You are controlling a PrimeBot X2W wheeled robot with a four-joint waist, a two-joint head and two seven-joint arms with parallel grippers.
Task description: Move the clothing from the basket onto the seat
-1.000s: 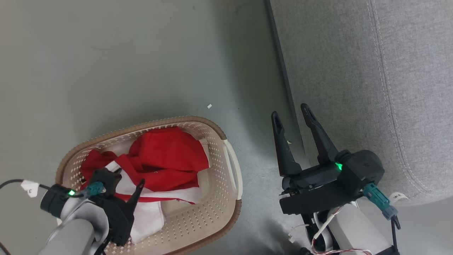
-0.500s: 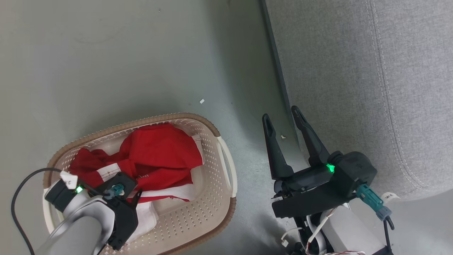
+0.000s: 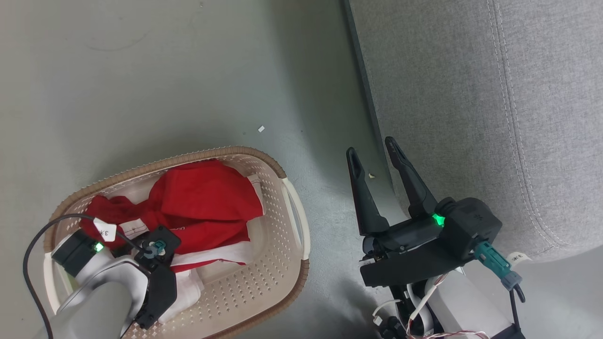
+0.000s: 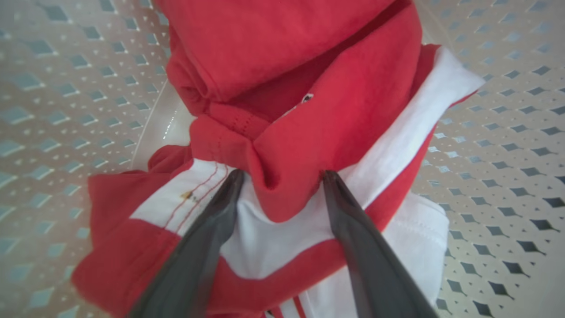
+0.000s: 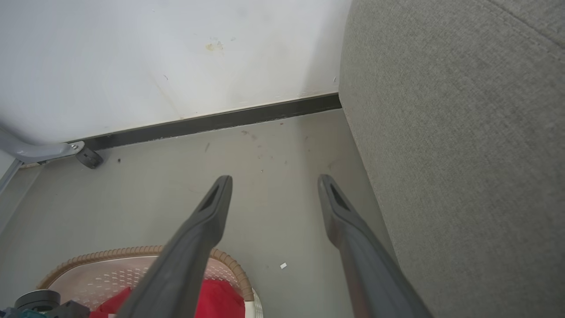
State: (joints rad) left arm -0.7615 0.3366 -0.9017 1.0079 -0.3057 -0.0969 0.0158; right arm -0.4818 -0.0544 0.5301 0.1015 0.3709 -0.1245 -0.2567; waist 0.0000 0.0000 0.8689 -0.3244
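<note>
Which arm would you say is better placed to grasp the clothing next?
Left: the left gripper is inside the basket, fingers open astride the clothing; the right gripper hangs open beside the seat.

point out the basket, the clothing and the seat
basket [image 3: 245, 282]: head view, bare perforated bottom inside it
clothing [image 3: 202, 202]: head view, red fabric on top of the pile
seat [image 3: 447, 94]: head view, plain grey fabric left of the stitched seam
</note>
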